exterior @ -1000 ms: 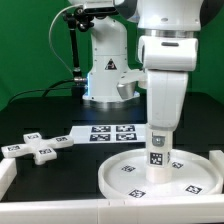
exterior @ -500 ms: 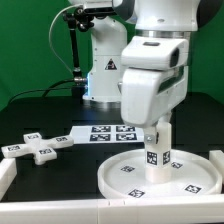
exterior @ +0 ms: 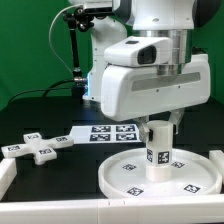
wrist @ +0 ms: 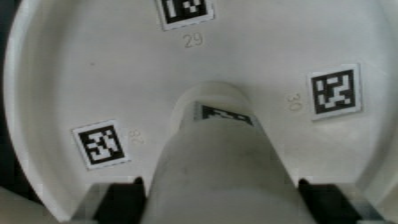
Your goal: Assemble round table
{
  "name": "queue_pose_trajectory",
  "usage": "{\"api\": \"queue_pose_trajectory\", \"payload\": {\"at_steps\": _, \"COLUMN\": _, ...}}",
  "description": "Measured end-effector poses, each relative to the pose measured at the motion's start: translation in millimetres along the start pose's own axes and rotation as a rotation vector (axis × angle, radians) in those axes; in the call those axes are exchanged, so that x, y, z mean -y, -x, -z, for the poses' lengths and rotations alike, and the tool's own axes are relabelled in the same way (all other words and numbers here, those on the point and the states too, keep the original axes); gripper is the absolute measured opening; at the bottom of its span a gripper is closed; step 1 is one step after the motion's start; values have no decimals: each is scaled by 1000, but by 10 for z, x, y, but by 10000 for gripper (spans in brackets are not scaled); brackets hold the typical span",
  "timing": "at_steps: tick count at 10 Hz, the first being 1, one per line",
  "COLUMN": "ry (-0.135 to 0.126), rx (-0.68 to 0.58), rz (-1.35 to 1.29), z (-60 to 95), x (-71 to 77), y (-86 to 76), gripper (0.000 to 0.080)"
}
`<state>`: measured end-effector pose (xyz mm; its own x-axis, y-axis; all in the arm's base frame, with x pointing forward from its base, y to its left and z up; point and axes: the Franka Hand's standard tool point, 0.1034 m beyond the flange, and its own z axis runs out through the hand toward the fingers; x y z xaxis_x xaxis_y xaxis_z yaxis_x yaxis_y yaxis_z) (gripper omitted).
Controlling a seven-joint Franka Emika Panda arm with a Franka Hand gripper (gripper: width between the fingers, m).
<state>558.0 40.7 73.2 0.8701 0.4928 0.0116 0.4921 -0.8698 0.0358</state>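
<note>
The large round disc (exterior: 125,178) lies at the front of the table, toward the exterior view's right. The short thick cylinder leg (exterior: 156,152) stands upright on its middle. My gripper (exterior: 157,126) comes straight down over the leg and is shut on its upper part. In the wrist view the leg (wrist: 217,150) runs between my two dark fingers (wrist: 121,200), with the disc (wrist: 98,70) and its tags below; my gripper (wrist: 217,205) grips the leg's sides. The cross-shaped piece (exterior: 38,148) lies flat on the exterior view's left.
The marker board (exterior: 110,133) lies behind the disc. The arm's white base (exterior: 108,75) stands at the back. White rails sit at the front left (exterior: 8,175) and front right (exterior: 216,160) corners.
My hand has turned about the vertical axis over the leg, now showing its broad side. The leg stays upright on the disc's middle.
</note>
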Motion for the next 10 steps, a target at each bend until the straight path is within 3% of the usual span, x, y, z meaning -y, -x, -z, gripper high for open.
{"api": "queue_pose_trajectory", "payload": {"at_steps": 5, "ry": -18, "rx": -3, "rz": -513, "z": 0, "x": 2, "y": -4, "gripper": 409}}
{"api": "queue_pose_trajectory", "payload": {"at_steps": 10, "ry": -42, "rx": -9, "rz": -810, "z": -6, "x": -14, "y": -10, "gripper": 409}}
